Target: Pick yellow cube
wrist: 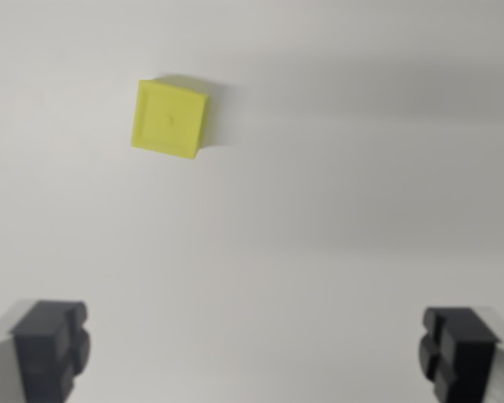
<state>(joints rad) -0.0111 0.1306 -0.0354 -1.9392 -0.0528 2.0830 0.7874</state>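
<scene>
- The gripper (256,353) is hanging over a plain white surface (336,218), with its jaws spread wide and nothing sitting between them.
- Its two dark fingertips are showing at the bottom corners of the wrist view: one (50,348) at the wrist view's left, the other (458,351) at the wrist view's right.
- The cube (170,117), yellow, is lying on the surface well ahead of the fingertips, in the upper part of the view.
- It is sitting off the gripper's centre line, toward the wrist view's left, closer in line with the left fingertip than with the right one.
- The cube is resting flat and slightly turned, so its edges are not running square to the line between the fingertips.
- A small dimple is showing near the middle of its top face.
- The cube is casting a soft shadow along its far and right edges.
- Nothing is touching the cube; it is lying well apart from both fingertips.
</scene>
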